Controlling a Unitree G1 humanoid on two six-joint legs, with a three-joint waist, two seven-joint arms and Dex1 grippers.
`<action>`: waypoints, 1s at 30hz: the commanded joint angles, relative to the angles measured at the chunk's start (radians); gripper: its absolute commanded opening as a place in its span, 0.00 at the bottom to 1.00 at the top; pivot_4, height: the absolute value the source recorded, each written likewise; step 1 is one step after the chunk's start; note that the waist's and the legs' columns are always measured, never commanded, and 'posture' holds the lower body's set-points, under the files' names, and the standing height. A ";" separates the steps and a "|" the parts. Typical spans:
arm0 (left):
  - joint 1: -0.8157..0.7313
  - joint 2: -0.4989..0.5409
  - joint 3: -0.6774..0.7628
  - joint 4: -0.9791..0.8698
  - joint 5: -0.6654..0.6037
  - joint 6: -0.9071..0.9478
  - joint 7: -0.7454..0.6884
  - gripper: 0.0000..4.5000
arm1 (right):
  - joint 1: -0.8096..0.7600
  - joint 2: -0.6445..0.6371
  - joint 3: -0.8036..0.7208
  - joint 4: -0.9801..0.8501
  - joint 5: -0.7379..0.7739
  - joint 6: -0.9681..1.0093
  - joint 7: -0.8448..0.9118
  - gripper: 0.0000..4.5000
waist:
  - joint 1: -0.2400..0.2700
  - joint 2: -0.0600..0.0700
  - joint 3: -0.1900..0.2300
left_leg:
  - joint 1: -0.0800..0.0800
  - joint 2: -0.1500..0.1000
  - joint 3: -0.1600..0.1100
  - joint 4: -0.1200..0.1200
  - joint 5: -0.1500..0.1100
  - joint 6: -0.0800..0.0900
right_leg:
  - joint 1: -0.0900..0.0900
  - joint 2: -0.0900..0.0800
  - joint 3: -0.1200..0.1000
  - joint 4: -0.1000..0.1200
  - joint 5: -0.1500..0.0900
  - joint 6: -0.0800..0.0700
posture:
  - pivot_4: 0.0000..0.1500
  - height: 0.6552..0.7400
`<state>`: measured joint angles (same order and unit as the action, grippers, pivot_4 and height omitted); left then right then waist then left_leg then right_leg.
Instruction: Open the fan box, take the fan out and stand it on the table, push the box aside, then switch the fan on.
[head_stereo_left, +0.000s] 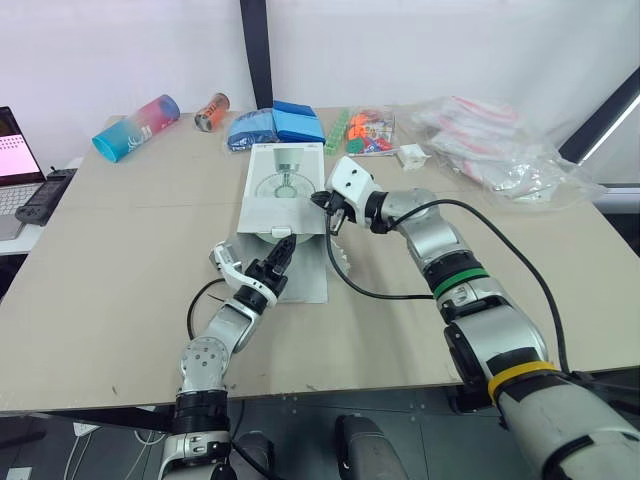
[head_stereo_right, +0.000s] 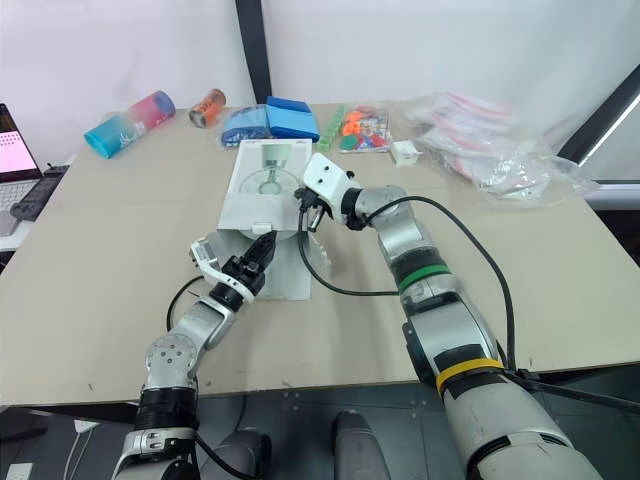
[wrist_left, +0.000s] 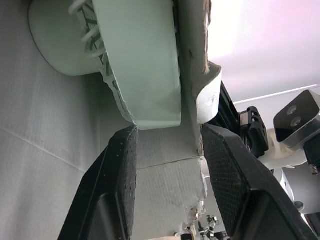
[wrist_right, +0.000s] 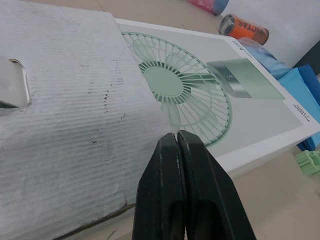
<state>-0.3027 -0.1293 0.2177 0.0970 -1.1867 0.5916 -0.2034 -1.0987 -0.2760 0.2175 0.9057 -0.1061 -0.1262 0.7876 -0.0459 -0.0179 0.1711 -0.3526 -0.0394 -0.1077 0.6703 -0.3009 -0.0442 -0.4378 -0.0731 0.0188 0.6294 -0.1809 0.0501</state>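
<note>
Box (head_stereo_left: 283, 180) lies flat in the middle of the table (head_stereo_left: 120, 260), printed side up. Its near end is open, with a flap (head_stereo_left: 308, 278) lying out toward the robot. Left gripper (head_stereo_left: 282, 256) is at that open end, fingers spread just short of the rim of the pale fan (wrist_left: 142, 65), which sits inside the box. Right gripper (wrist_right: 177, 137) hovers by the box's right edge, fingers pressed together with nothing between them.
</note>
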 joint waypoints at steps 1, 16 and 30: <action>0.090 -0.088 -0.021 -0.034 -0.016 0.015 0.001 0.48 | -0.002 0.006 0.001 -0.005 -0.007 -0.007 0.009 0.00 | 0.000 0.000 0.000 | 0.000 0.000 0.000 0.000 0.000 0.000 | 0.000 0.000 0.000 0.000 0.000 0.000 | 1.00 1.00; 0.075 -0.097 -0.001 0.001 -0.017 0.013 0.027 0.48 | 0.011 0.007 0.003 -0.016 -0.013 -0.006 0.009 0.00 | 0.000 0.000 0.000 | 0.000 0.000 0.000 0.000 0.000 0.000 | 0.000 0.000 0.000 0.000 0.000 0.000 | 1.00 1.00; 0.027 -0.102 0.023 0.039 -0.028 -0.008 -0.011 0.48 | 0.014 -0.002 0.003 -0.029 -0.019 -0.005 0.014 0.00 | 0.000 0.000 0.000 | 0.000 0.000 0.000 0.000 0.000 0.000 | 0.000 0.000 0.000 0.000 0.000 0.000 | 1.00 1.00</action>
<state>-0.3101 -0.1321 0.2372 0.1448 -1.1893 0.5957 -0.1951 -1.0943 -0.2768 0.2198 0.8955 -0.1220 -0.1302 0.7891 -0.0460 -0.0179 0.1711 -0.3526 -0.0393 -0.1077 0.6702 -0.3009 -0.0443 -0.4378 -0.0731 0.0189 0.6293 -0.1809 0.0500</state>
